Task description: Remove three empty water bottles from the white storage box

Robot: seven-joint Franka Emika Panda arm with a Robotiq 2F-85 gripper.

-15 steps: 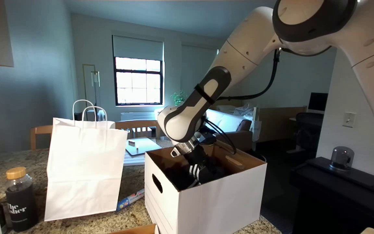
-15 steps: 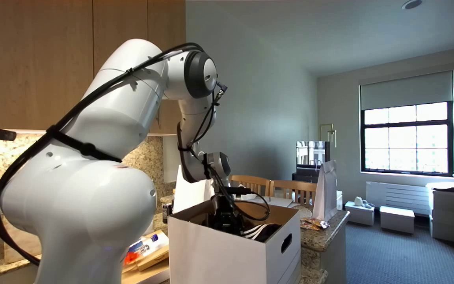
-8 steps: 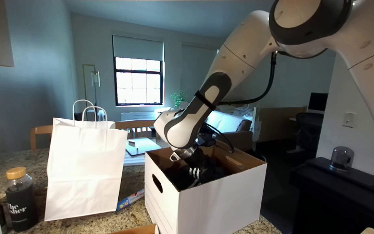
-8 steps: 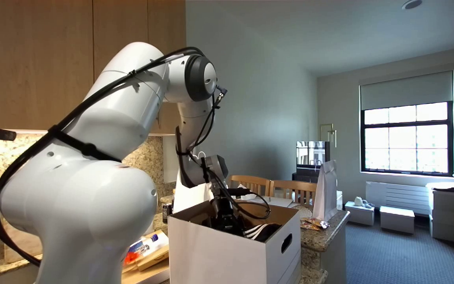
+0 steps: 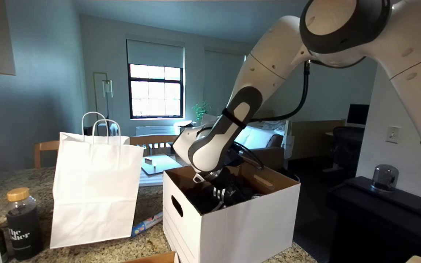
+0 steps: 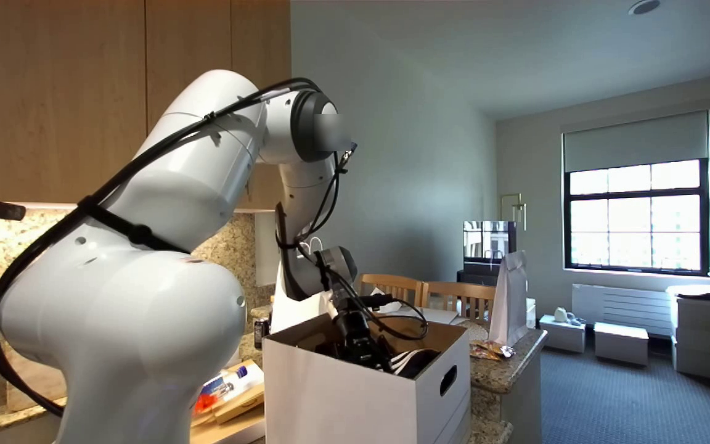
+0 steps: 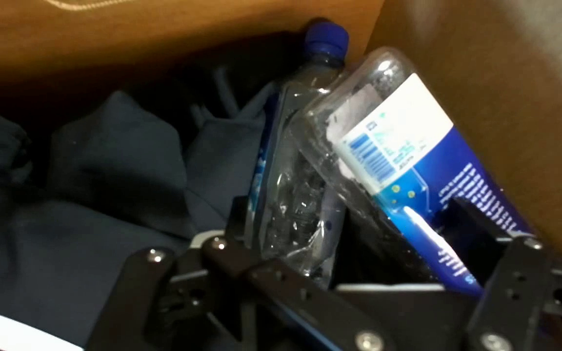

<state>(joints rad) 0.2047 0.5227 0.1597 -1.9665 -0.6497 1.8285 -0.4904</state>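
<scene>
The Franka arm [image 5: 265,62] arches above the granite counter [image 5: 144,244] and reaches down past the rim of the white cardboard storage box [image 5: 247,230]; in an exterior view the counter's edge runs near the box at 4 o'clock. In the wrist view the brown inner walls [image 7: 515,122] meet in a corner at 1 o'clock, hemming in that side. The white paper bag [image 5: 97,186] stands at the box's 9 o'clock, a strip of counter between them. Dark cloth [image 7: 110,161] fills the wrist view from 8 to 10 o'clock. The Robotiq gripper [image 7: 351,219] has its fingers [image 7: 471,234] spread wide apart (whether either touches plastic, I cannot tell). Inside the box, the blue-labelled water bottle [image 7: 408,165] lies at 3 o'clock, close to the wall, partly overlapping the blue-capped water bottle [image 7: 291,185]; one finger covers part of the label. A dark bottle [image 6: 227,387] lies outside at 9 o'clock in an exterior view.
</scene>
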